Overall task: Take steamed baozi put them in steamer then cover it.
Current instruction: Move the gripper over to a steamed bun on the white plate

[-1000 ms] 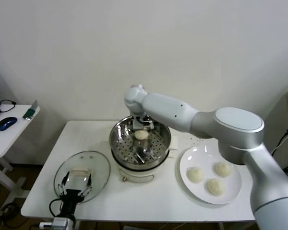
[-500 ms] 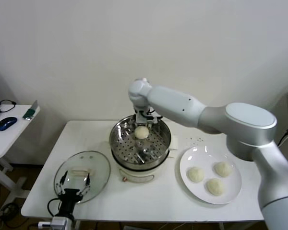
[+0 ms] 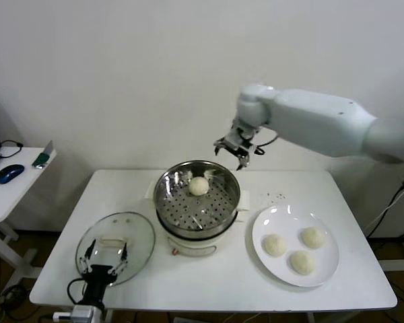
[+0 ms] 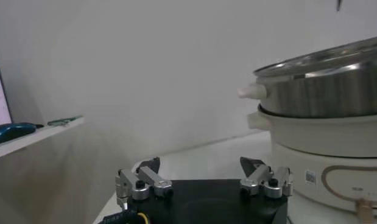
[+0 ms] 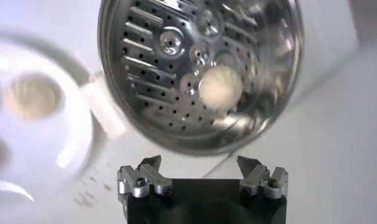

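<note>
One steamed baozi point(image 3: 198, 186) lay on the perforated floor of the steamer point(image 3: 197, 202), toward its far side, and the right wrist view showed the same bun point(image 5: 220, 87) resting alone among the holes of the shiny basket point(image 5: 176, 67). Three more baozi point(image 3: 275, 245) point(image 3: 313, 237) point(image 3: 301, 262) sat on the white plate point(image 3: 262, 229) just to the right of the steamer, apart from one another. The right gripper point(image 3: 237, 149) hung in the air above and behind the steamer's far right rim, touching nothing, with its fingers point(image 5: 144, 178) spread apart and empty. The right arm point(image 3: 323, 124) reached in from the right side at about the height of the wall behind the surface point(image 3: 209, 282). The left gripper point(image 3: 106, 259) was low at the front left, over the clear glass lid point(image 3: 138, 235) that lay flat on the surface beside the steamer; its fingers point(image 4: 140, 181) were also spread apart and held nothing. From the left wrist view the steamer's steel pot and cream base point(image 4: 325, 131) rose close by to one side. A side table point(image 3: 7, 192) to the far left carried a dark computer mouse point(image 3: 9, 173) and a small green object point(image 3: 42, 159).
</note>
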Robot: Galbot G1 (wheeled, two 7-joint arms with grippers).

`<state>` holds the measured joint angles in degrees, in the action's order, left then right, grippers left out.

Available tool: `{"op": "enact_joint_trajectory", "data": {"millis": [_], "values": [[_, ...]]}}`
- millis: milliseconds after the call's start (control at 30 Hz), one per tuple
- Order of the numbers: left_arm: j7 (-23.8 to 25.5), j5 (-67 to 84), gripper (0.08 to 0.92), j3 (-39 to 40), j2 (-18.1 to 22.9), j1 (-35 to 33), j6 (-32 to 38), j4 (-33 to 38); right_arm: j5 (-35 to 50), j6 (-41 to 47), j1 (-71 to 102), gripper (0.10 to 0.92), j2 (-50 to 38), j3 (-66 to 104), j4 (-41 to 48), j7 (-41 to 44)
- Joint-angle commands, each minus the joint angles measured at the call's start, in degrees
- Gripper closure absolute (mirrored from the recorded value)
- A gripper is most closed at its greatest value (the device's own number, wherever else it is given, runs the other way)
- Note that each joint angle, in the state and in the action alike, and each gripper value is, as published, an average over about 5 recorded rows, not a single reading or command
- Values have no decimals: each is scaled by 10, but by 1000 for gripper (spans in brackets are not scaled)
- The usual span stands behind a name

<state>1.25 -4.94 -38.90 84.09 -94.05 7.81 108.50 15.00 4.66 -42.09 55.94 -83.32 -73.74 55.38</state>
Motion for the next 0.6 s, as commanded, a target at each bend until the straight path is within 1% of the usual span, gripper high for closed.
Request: {"op": "enact_joint_trajectory", "data": {"millis": [33,167,267,467,600], "values": [[0,1,177,3,-3,-4,0,9,154,290,20,203,-216,-23,-159,-36],[0,0,177,3,-4,-9,1,12,137,275,68,203,-244,-17,-170,2],[0,1,177,1,-5,-14,2,14,107,264,113,203,-250,-5,-165,20],[-1,2,177,-4,-7,-22,3,15,47,252,211,203,-237,44,-140,27],[-2,1,177,-4,-6,-26,4,12,27,253,261,203,-223,76,-126,19]]}}
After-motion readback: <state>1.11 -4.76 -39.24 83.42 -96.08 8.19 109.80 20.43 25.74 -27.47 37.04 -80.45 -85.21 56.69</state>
